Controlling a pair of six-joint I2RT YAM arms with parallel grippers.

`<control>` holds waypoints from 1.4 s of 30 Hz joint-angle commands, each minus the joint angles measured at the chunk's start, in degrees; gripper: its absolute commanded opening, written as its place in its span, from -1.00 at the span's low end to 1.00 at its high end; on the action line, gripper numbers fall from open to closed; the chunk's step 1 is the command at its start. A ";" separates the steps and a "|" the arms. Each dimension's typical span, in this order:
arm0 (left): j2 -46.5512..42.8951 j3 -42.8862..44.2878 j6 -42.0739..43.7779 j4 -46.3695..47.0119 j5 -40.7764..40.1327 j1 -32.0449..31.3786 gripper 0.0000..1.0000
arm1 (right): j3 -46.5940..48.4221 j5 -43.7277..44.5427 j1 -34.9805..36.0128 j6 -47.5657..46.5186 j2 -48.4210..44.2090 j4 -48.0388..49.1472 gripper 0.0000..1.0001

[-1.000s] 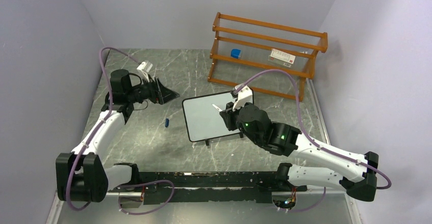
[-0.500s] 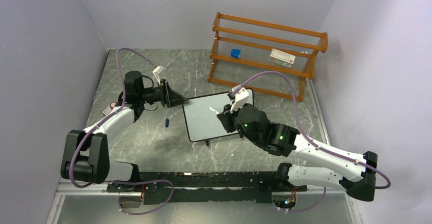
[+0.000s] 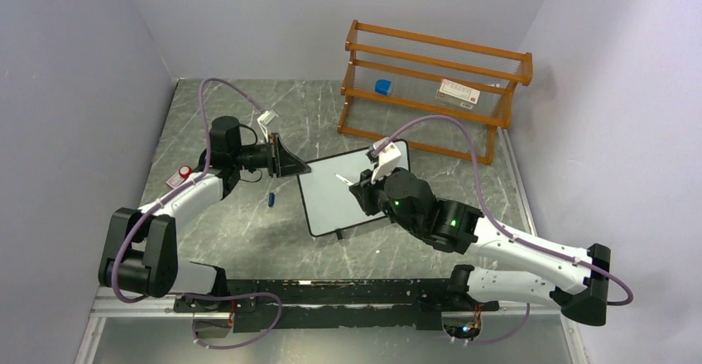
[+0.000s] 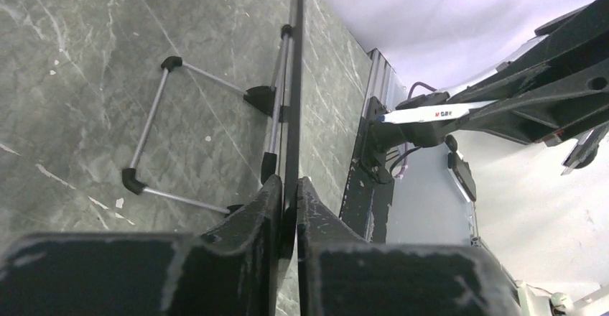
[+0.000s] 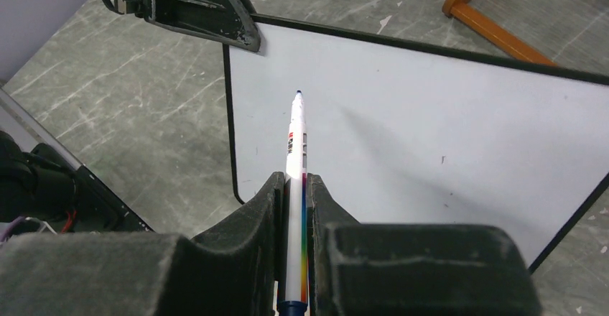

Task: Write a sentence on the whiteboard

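Left gripper [image 4: 289, 190]: jaws closed on the thin black frame of the whiteboard [image 3: 327, 198], at its far left corner. Right gripper [image 5: 294, 187]: jaws clamped on a white marker [image 5: 296, 140]. The marker's blue tip points at the board face near the left edge; whether it touches cannot be determined. The whiteboard stands at the centre of the table [image 3: 240, 232]. A small blue piece [image 3: 271, 199] lies just left of it.
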 commanded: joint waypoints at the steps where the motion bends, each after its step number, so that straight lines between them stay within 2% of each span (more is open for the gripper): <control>1: -1.80 -1.41 1.86 -0.32 -0.52 -0.75 -0.86 | -0.65 -0.35 0.17 -1.38 -0.39 1.02 -1.00; 10: -6.14 -2.20 10.50 -14.15 -7.83 -2.36 -0.90 | -0.60 0.29 0.18 -1.04 0.13 -0.81 -1.00; 16: -13.14 -7.28 7.70 -9.76 -15.58 -2.68 -0.90 | 0.31 1.80 1.56 -0.74 2.17 -1.67 -1.00; 24: -20.40 -13.31 5.28 -4.14 -21.02 -3.04 -0.90 | 3.90 14.21 10.06 0.39 7.75 -5.19 -1.00; 32: -17.96 -11.19 6.92 -6.23 -21.02 -3.04 -0.90 | 6.13 18.03 15.22 -0.11 12.45 -1.78 -1.00; 42: -18.27 -10.89 8.08 -7.76 -21.85 -2.99 -0.90 | 8.69 19.62 15.75 0.04 17.98 0.34 -1.00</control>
